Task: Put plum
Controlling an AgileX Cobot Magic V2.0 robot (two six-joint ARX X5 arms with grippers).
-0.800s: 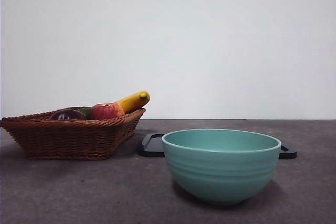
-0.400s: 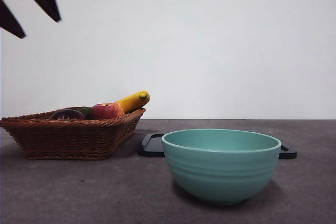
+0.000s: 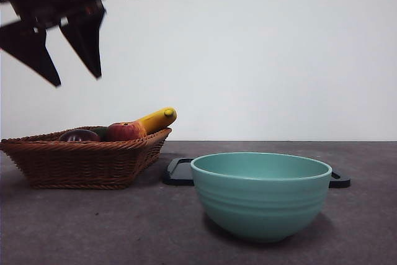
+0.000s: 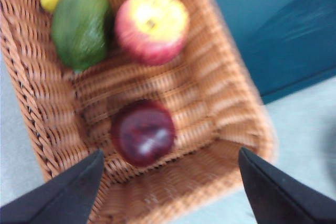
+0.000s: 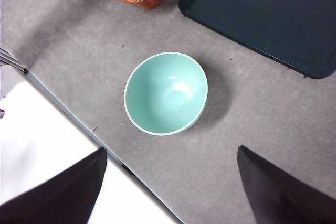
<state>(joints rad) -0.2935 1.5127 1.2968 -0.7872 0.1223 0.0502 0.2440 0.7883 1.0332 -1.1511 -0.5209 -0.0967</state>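
**Plum Not Picked Up Yet**

While the dark purple round plum point(image 4: 143, 132) sits in the brown woven basket point(image 3: 80, 162), the job has hardly begun. Nothing has been lifted yet. The plum must be grabbed, carried and set down, maybe in the big green-blue bowl point(image 3: 261, 197) or on the flat dark tray point(image 5: 273, 14) behind it; the task does not say where.

The grey tabletop point(image 3: 124, 228) holds the basket on one side and the bowl near the middle. In the basket, the plum lies apart from the red-and-yellow apple point(image 4: 151, 24), the green fruit point(image 4: 80, 27) and the yellow banana point(image 3: 157, 119).

The left tool point(image 4: 168, 182) hangs high above the basket, right over the plum, with its black jaws spread wide and holding nothing. The right tool point(image 5: 168, 182) waits off to the side of the bowl, also wide and empty.

Half a second ago, only dark tips showed at the top corner of the front view. Now the left tool has come lower and further in. The fruit, basket and bowl have not moved.
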